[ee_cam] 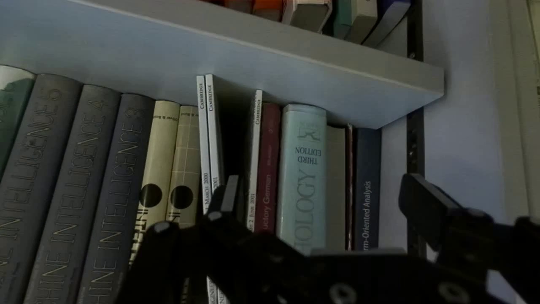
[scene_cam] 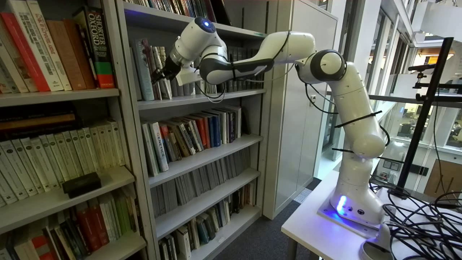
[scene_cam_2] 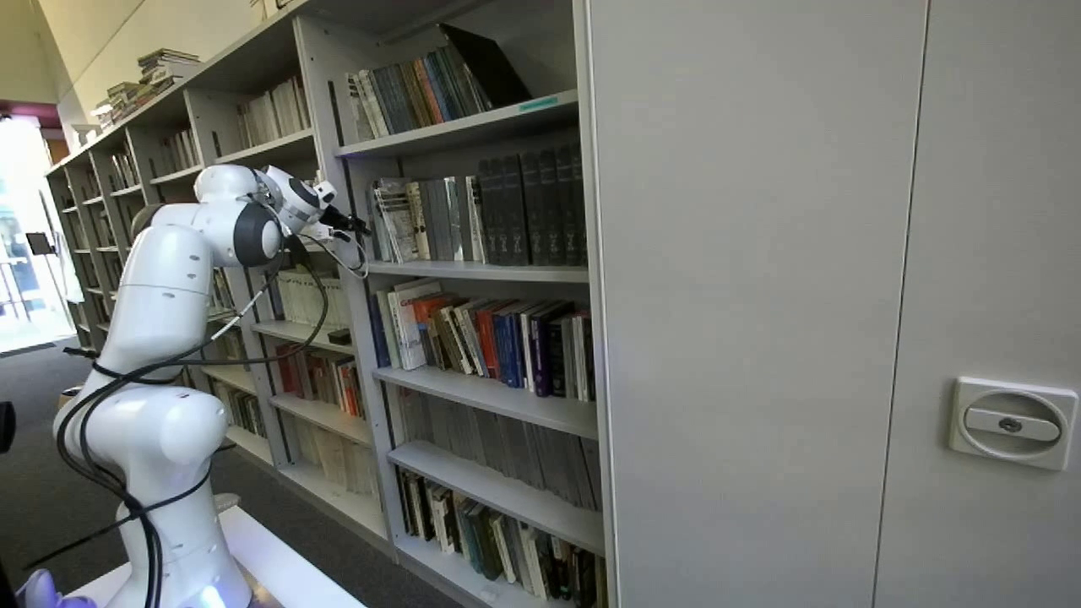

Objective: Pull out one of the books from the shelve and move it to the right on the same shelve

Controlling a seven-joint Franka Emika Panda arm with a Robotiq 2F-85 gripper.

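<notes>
The grey metal shelve [scene_cam: 202, 99] [scene_cam_2: 481, 271] carries upright books in both exterior views. In the wrist view, which stands upside down, its board [ee_cam: 177, 50] lies at the top. My gripper [scene_cam: 158, 75] [scene_cam_2: 359, 226] [ee_cam: 321, 188] is at the shelve's left end, fingers spread wide and gripping nothing. Between them show a pale blue book [ee_cam: 301, 169] and a dark red book [ee_cam: 270, 169]. One finger [ee_cam: 230, 194] overlaps a dark gap beside thin white volumes [ee_cam: 209, 126]; whether it reaches in, I cannot tell. The other finger [ee_cam: 422, 198] appears before the side panel. Grey volumes [ee_cam: 97, 169] stand farther along.
A board with books [scene_cam: 195, 14] runs overhead, and a board with colourful spines [scene_cam: 202, 155] lies below. The bookcase's upright [scene_cam: 128, 108] is close to the gripper. A loose cable [scene_cam: 216, 97] hangs under the wrist. Tall cabinet doors [scene_cam: 310, 90] adjoin the bookcase.
</notes>
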